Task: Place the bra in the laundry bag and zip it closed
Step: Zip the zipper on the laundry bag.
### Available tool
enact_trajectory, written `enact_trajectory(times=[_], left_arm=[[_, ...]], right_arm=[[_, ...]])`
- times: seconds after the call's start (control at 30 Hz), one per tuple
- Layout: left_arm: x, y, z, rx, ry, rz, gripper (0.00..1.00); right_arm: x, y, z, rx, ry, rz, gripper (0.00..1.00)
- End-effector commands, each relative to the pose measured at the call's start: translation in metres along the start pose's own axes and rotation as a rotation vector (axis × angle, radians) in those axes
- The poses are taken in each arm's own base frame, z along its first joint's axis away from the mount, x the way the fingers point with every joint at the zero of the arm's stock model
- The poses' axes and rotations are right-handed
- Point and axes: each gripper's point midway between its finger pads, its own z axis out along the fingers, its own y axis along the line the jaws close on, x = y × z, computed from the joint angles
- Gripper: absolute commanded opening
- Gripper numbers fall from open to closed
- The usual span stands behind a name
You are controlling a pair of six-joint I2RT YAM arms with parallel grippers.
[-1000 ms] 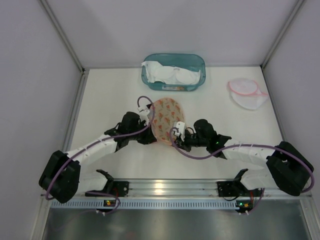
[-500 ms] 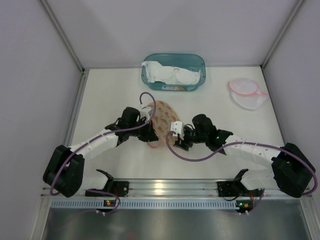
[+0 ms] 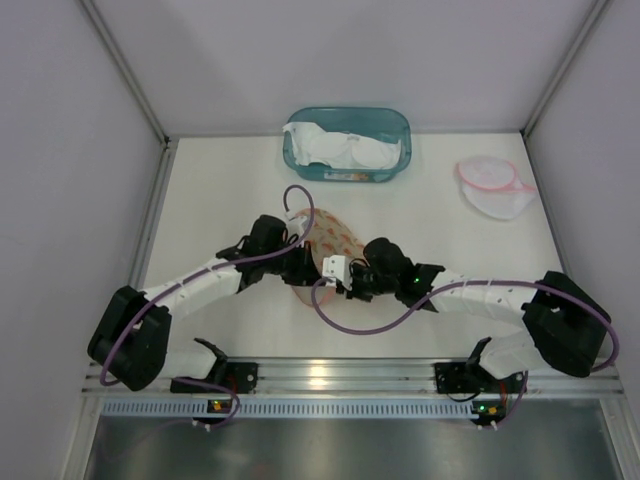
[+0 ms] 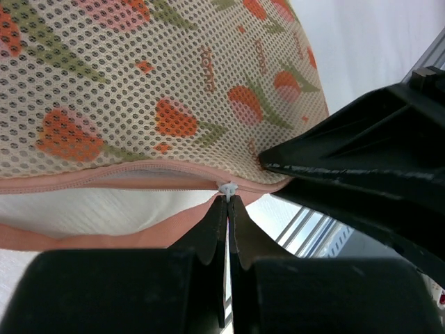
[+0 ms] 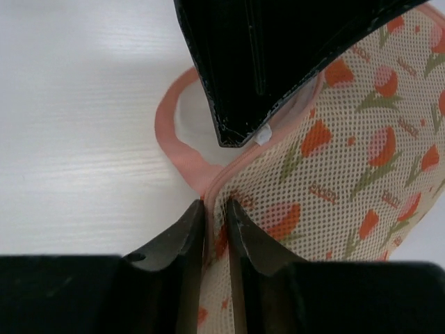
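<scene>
The laundry bag (image 3: 328, 240) is beige mesh with orange tulips and a pink zip edge, lying mid-table. It fills the left wrist view (image 4: 139, 90) and the right wrist view (image 5: 361, 153). White mesh of the bag (image 4: 90, 209) shows below the zip edge. My left gripper (image 4: 227, 198) is shut on the small white zip pull (image 4: 227, 188). My right gripper (image 5: 214, 209) is closing on the bag's pink seam edge, close beside the left fingers (image 5: 278, 62). In the top view the two grippers, left (image 3: 303, 270) and right (image 3: 345, 280), meet at the bag's near edge.
A teal basket (image 3: 398, 125) with white garments stands at the back centre. A white mesh bag with pink rim (image 3: 493, 190) lies at the back right. Grey walls enclose both sides; a metal rail runs along the near edge.
Both grippers have turned at the bag's near edge. The bag has been pulled narrower and tilted, its near edge drawn together between the grippers.
</scene>
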Motion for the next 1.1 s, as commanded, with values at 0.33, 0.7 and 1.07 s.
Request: enact_trajectory(times=[0.33,0.7,1.07], left_arm=[[-0.028,0.008,-0.022,-0.054,-0.04,0.021,0.0],[-0.02,0.026,-0.033,-0.102,-0.008,0.051,0.0],[-0.029,0.001,-0.028,0.011,0.022,-0.012,0.0]], right_arm=[[0.009,-0.041,-0.024,0.163,0.025,-0.073,0.0],[0.056,-0.074,-0.052,0.214,0.133,-0.106,0.0],[-0.023,-0.085,-0.056,0.22,-0.078,-0.09,0.46]])
